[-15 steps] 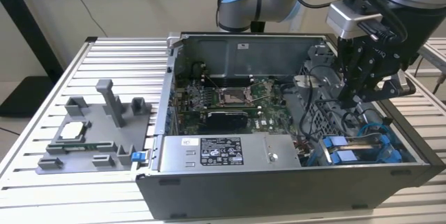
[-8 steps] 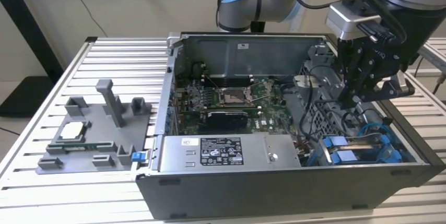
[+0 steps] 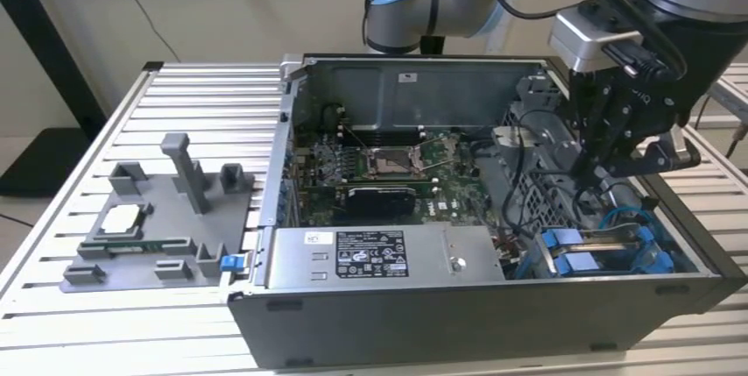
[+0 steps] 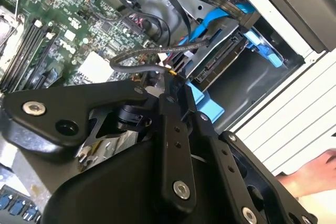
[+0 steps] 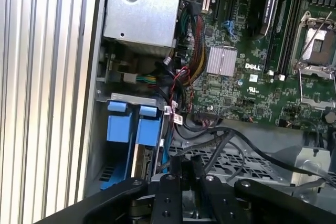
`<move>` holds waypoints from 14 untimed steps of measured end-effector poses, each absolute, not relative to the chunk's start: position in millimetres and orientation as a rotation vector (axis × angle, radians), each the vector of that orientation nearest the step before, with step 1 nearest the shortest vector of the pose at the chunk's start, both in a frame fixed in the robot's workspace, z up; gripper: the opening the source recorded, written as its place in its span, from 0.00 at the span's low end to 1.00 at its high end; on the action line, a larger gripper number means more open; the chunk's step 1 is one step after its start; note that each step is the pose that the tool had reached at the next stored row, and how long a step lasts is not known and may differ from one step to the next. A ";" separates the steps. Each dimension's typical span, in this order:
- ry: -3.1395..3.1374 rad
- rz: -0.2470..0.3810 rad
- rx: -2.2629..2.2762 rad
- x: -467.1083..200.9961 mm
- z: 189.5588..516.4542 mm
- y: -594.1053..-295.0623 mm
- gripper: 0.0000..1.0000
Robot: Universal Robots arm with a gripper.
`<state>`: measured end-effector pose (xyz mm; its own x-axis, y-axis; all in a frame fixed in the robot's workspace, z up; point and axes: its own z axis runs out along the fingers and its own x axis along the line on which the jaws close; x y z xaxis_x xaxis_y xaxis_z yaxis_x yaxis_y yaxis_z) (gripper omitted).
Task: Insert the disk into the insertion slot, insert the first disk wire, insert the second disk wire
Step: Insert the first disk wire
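**Gripper inside the open computer case (image 3: 468, 328), at the drive bay in the corner on the exterior view's right**

The gripper (image 4: 175, 80) has its fingers drawn together on the connector end of a black disk wire (image 4: 137, 51), just above the bay. The disk (image 3: 579, 262) sits seated in the bay beside the power supply (image 3: 374, 253). It stands on its edge, with its long axis running along the case's near wall. Its blue end tabs (image 5: 147, 124) face the power supply. A bundle of red, black and yellow leads (image 5: 184, 72) crosses between the power supply and the tabs. Loose black cables (image 5: 226, 137) lie over the perforated metal cage (image 5: 236, 161) next to the gripper. The motherboard (image 3: 386, 166) lies beyond. In the second wrist view, a person's hand (image 4: 315, 174) rests outside the case wall. A grey fixture (image 3: 175, 236) stands well apart on the slotted table (image 3: 199, 113).
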<state>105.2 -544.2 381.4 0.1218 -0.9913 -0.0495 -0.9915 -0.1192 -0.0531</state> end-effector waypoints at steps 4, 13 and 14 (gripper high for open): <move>2.040 0.002 -2.294 107.4 381.0 -547.7 0.00; 2.073 0.043 -2.325 116.3 380.7 -553.4 0.00; 2.078 0.051 -2.329 117.0 380.6 -553.9 0.00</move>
<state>117.0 -553.9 380.6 0.1132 -0.9929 -0.0375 -0.9935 -0.1135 0.0069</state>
